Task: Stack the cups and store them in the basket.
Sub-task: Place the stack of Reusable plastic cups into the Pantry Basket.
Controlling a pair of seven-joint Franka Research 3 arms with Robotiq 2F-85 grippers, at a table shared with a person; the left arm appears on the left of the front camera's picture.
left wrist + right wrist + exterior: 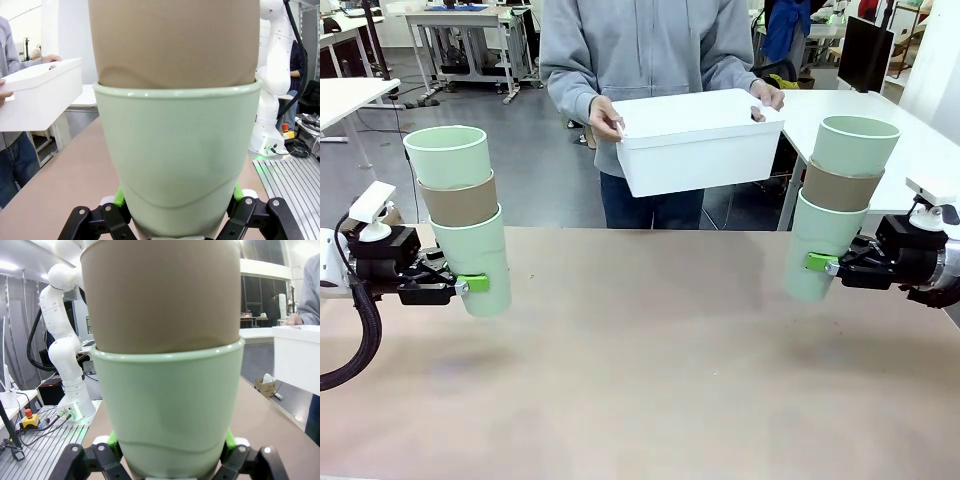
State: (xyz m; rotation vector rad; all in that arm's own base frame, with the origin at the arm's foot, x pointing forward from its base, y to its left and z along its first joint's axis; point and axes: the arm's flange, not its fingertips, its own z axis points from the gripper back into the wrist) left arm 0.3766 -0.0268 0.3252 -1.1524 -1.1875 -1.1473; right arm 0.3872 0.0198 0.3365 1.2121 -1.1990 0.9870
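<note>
- The brown matte surface (640, 390) lies bare across its middle. Behind it the room has a grey floor (520, 170) and white work tables (350, 95).
- A person in a grey hooded top (645, 50) stands at the far edge with a hand (605, 118) on each short end of the white rectangular plastic basket (695, 150). The basket is held in the air, slightly tilted, farther off than both pincers and between them.
- The left pincer (478, 285) is clamped on the lowest cup of the left stack (465, 215), three nested tapered tumblers: mint green, tan-brown, mint green. The stack is upright and held above the surface.
- In the left wrist view the green pads (119, 197) press the mint cup (177, 160) from both sides.
- The right pincer (815, 263) grips the lowest cup of the right stack (840, 190) in the same way, with the same colour order. It leans slightly.
</note>
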